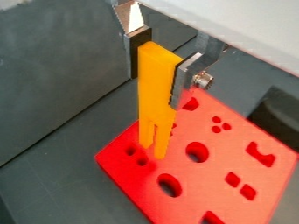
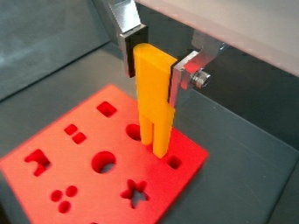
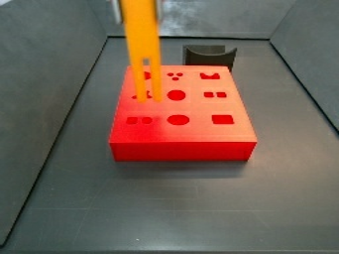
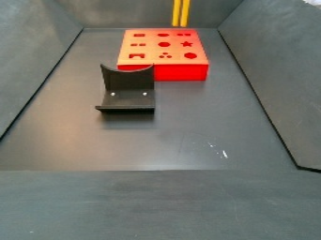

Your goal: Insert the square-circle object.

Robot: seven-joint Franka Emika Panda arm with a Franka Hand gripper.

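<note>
We see a flat red block (image 3: 180, 124) with shaped holes lying on the dark grey floor (image 4: 163, 141) of a walled bin. Its top carries circles, squares, a star, a notched shape and groups of small dots; every hole we can make out is empty.

That tall orange-yellow piece is upright over one edge region of the block, its two long prongs pointing down. In both wrist views the prong tips hang above the block's top face, not yet in the holes. In a side view the piece (image 3: 142, 55) runs out of the top of the frame; in another (image 4: 182, 12) only a short stretch of the two prongs shows above the block's far edge.

The gripper (image 2: 158, 57) is clamped on the upper part of the piece, one silver finger (image 2: 186, 74) pressed flat on one face and a dark pad on the opposite face. The gripper body is cut off in both wrist views and lies outside both side views.

The fixture (image 4: 127, 91), a dark L-shaped bracket, stands on the floor close to the block, nothing touching it. It also shows (image 3: 208, 53) just behind the block.
</note>
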